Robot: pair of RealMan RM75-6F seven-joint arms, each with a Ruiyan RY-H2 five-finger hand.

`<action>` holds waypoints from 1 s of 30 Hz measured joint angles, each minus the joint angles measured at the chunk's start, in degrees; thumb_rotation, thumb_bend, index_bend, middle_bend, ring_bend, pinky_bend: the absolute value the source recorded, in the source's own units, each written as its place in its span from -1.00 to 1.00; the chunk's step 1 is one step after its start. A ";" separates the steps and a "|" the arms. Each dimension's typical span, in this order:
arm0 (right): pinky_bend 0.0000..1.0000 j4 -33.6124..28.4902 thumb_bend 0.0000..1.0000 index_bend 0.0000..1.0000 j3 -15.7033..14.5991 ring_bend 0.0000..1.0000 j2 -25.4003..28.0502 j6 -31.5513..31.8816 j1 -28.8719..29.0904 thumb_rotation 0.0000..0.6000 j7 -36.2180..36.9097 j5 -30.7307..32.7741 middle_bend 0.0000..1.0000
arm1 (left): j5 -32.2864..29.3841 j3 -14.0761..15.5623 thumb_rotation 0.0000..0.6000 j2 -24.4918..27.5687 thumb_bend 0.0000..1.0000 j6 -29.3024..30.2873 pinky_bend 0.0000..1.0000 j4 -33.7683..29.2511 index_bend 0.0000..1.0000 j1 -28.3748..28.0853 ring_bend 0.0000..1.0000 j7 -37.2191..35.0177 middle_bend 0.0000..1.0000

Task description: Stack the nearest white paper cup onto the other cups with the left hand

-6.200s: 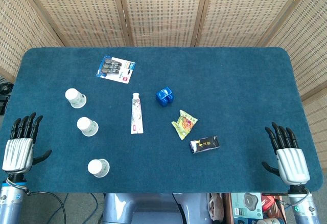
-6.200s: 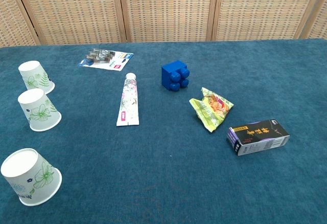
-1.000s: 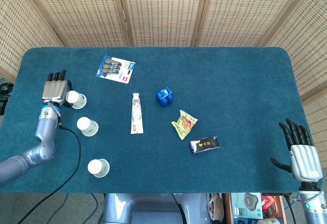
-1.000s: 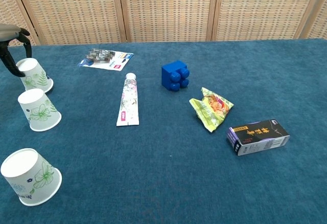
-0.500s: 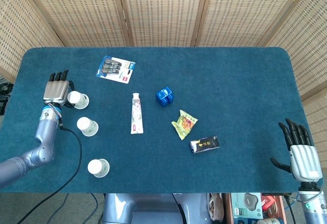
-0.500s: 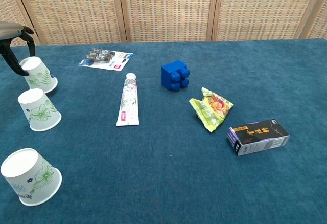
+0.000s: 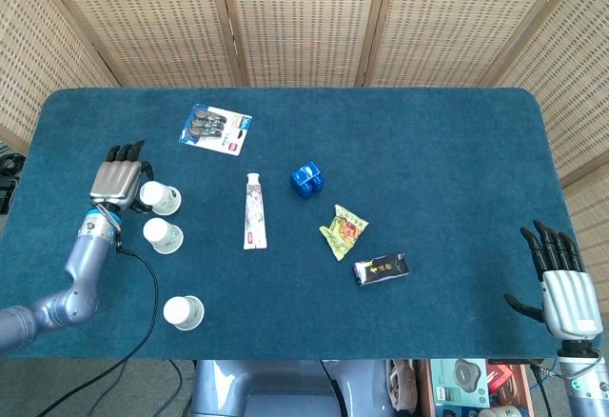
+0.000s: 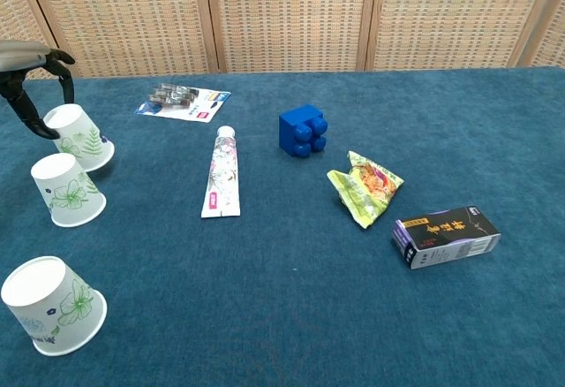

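Three white paper cups with a green leaf print stand upside down on the left of the blue table. The nearest cup [image 7: 183, 312] [image 8: 53, 306] sits alone by the front edge. The middle cup [image 7: 163, 236] [image 8: 66, 191] stands farther back. My left hand [image 7: 119, 184] [image 8: 26, 56] holds the far cup [image 7: 160, 197] [image 8: 81, 136], thumb on its left side and fingers over its far side; the cup stands straight. My right hand [image 7: 563, 293] rests open at the front right corner, far from the cups.
A toothpaste tube [image 7: 254, 210] lies right of the cups. Farther right are a blue block [image 7: 306, 178], a green snack packet [image 7: 343, 230] and a black box [image 7: 382, 268]. A blister pack [image 7: 215, 129] lies behind the cups.
My left hand has shifted right and slightly toward me, taking the far cup with it; the cup now sits closer to the middle cup. The right hand has moved slightly right.
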 measured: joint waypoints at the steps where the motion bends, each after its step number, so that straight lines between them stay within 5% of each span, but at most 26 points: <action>1: -1.00 -0.05 -0.82 -1.00 -0.02 -1.00 0.02 0.06 -0.02 1.00 -0.02 -0.06 -1.00 | -0.03 0.29 1.00 0.24 -0.59 0.10 -1.00 -0.24 -0.03 0.15 -1.00 0.14 -1.00; 30: -1.00 -0.39 -0.82 -1.00 0.00 -1.00 0.01 0.31 -0.20 1.00 -0.38 -0.02 -1.00 | 1.96 1.45 1.00 -2.67 -0.59 -0.76 -1.00 3.50 -0.03 0.36 -1.00 -2.59 -1.00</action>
